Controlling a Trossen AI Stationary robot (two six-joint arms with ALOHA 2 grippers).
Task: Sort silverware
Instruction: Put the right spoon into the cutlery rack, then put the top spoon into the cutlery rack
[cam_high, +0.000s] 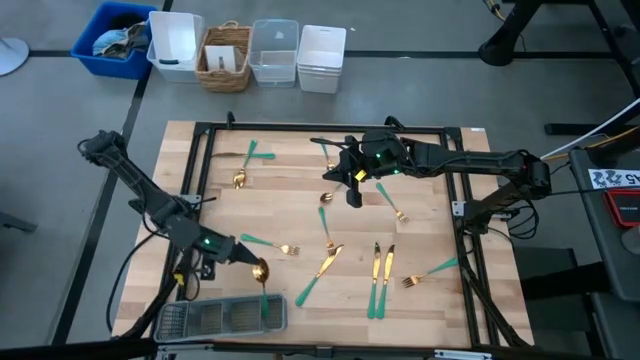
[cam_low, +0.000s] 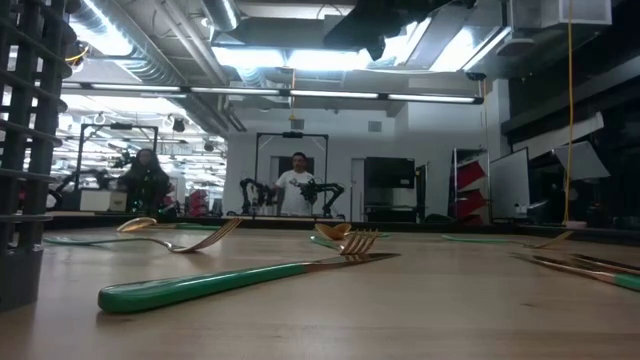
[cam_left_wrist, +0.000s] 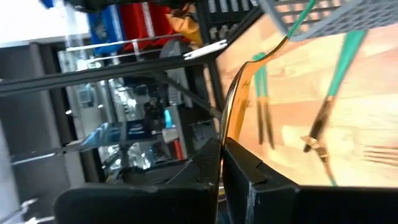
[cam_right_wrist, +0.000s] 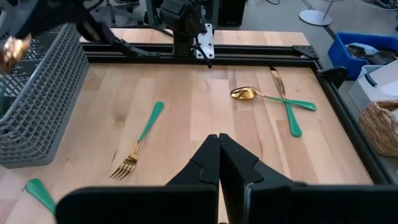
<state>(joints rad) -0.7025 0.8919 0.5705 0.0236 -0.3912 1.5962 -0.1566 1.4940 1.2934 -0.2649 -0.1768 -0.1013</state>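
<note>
Gold-headed, teal-handled silverware lies scattered on the wooden table: forks, spoons and knives, with two knives side by side (cam_high: 378, 280) and a crossed spoon and knife (cam_right_wrist: 273, 96). A grey mesh tray (cam_high: 222, 316) stands at the near left edge. My left gripper (cam_high: 250, 263) hovers just beyond the tray, shut on a spoon (cam_high: 262, 285). My right gripper (cam_high: 353, 198) hangs shut and empty above the table's far middle. My left gripper pinches the spoon's gold bowl (cam_left_wrist: 231, 121) between its two fingers, coming nearly level from the table's left. The spoon is clear of the table. Its teal handle (cam_left_wrist: 298, 22) reaches out over the tray; I cannot tell whether it touches the mesh.
A black metal frame (cam_high: 200, 160) borders the table. Bins and a basket (cam_high: 225, 55) stand beyond the far edge. In the low view, people (cam_low: 297, 185) stand in the room behind. Bare wood lies between the scattered pieces.
</note>
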